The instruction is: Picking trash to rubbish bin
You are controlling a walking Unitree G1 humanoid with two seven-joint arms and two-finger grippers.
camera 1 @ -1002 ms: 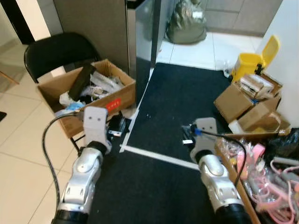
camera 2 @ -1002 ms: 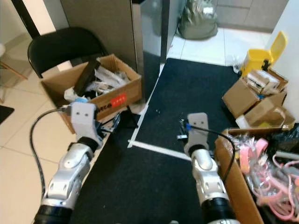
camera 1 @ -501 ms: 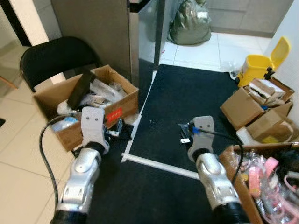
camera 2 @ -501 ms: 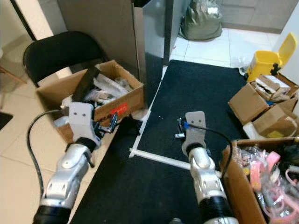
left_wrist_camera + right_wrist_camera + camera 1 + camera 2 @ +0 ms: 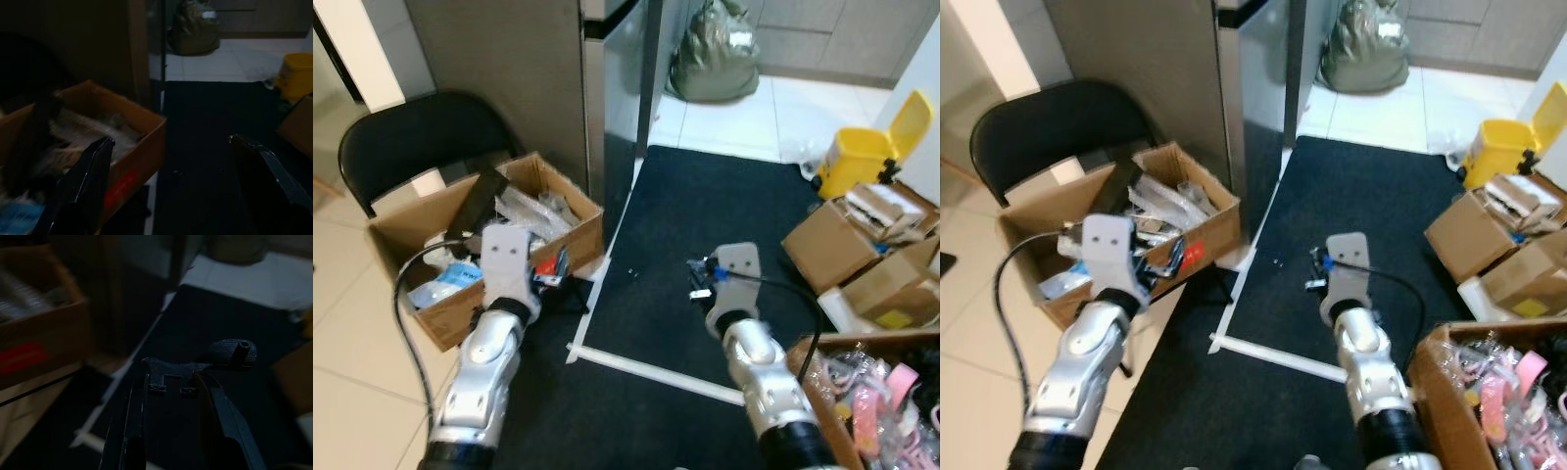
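At far right, one yellow rubbish bin (image 5: 858, 157) stands lid-up on the white tile, just beyond the black mat (image 5: 705, 235). Two grippers hang above the mat's near end: the left gripper (image 5: 171, 188) has its fingers spread wide and empty; the right gripper (image 5: 171, 391) has its fingers close together, holding a small dark item. One open cardboard box (image 5: 480, 245) of trash sits left, near one black chair (image 5: 411, 137).

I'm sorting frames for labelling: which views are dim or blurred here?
Head views: bright, fairly sharp, cardboard box and yellow bin clear. Left wrist view: very dark, open fingers silhouetted. Right wrist view: dark and soft, box beside it smeared, fingers close together.
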